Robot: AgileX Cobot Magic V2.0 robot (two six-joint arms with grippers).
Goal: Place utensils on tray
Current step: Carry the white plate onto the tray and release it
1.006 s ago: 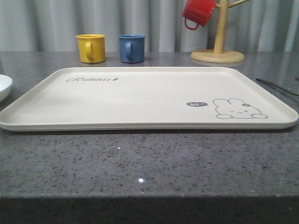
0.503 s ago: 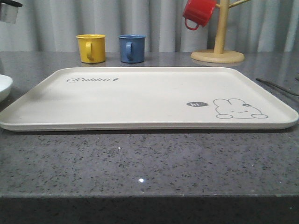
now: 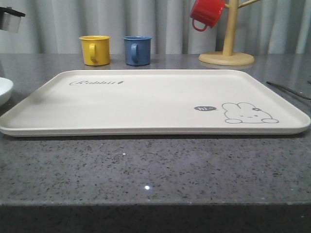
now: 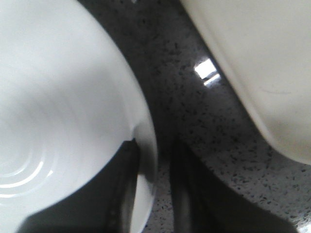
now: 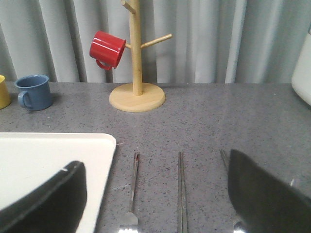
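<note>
The cream tray (image 3: 146,104) with the rabbit drawing lies across the middle of the table, with nothing on it. Its corner (image 5: 43,155) is beside my right gripper (image 5: 155,160), which hangs open and wide above the utensils. Between its fingers lie the fork (image 5: 132,189) next to the tray and the chopsticks (image 5: 181,194). The spoon handle (image 5: 224,158) is mostly hidden by one finger. A thin utensil (image 3: 287,90) shows right of the tray. My left gripper (image 4: 154,145) is low over the white plate (image 4: 58,107), its fingers straddling the rim with a gap.
The white plate (image 3: 4,90) sits left of the tray, with part of my left arm (image 3: 10,19) above it. A yellow mug (image 3: 95,49) and a blue mug (image 3: 137,50) stand behind the tray. A wooden mug tree (image 3: 228,43) holds a red mug (image 3: 206,13) at the back right.
Part of my left arm has come into the front view at the top left and moved slightly down. The tray and mugs have not moved.
</note>
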